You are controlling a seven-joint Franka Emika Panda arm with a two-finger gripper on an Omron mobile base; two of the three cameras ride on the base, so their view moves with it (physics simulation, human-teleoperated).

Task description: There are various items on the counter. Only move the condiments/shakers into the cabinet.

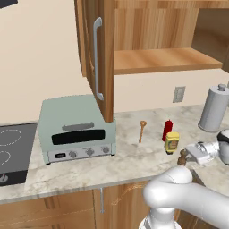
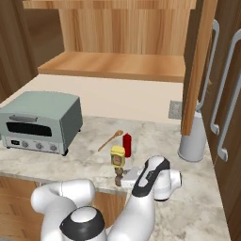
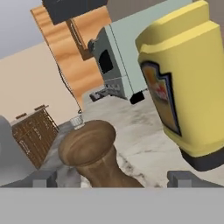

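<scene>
The small dark brown shaker point(image 3: 92, 151) stands upright on the counter point(image 1: 129, 163), between the two fingertips of my open gripper point(image 3: 113, 179). The fingers sit wide on either side and do not touch it. The base views show the gripper point(image 1: 188, 156) point(image 2: 124, 178) lying low and level at the shaker point(image 1: 182, 157) point(image 2: 118, 179), near the counter's front edge. Just behind stands the yellow labelled bottle point(image 1: 171, 143) point(image 2: 117, 156) point(image 3: 183, 87). The red squeeze bottle point(image 1: 167, 129) point(image 2: 127, 144) is behind that. The cabinet point(image 1: 165, 60) point(image 2: 117, 66) above is open, its shelf bare.
A wooden spoon point(image 1: 142, 130) point(image 2: 110, 140) lies left of the bottles. The pale green toaster oven point(image 1: 76, 129) point(image 2: 40, 122) sits further left, beside the black cooktop point(image 1: 13, 152). A tall grey canister point(image 1: 214, 107) point(image 2: 192, 141) stands at the right. The open cabinet door point(image 1: 100, 58) hangs over the toaster's right end.
</scene>
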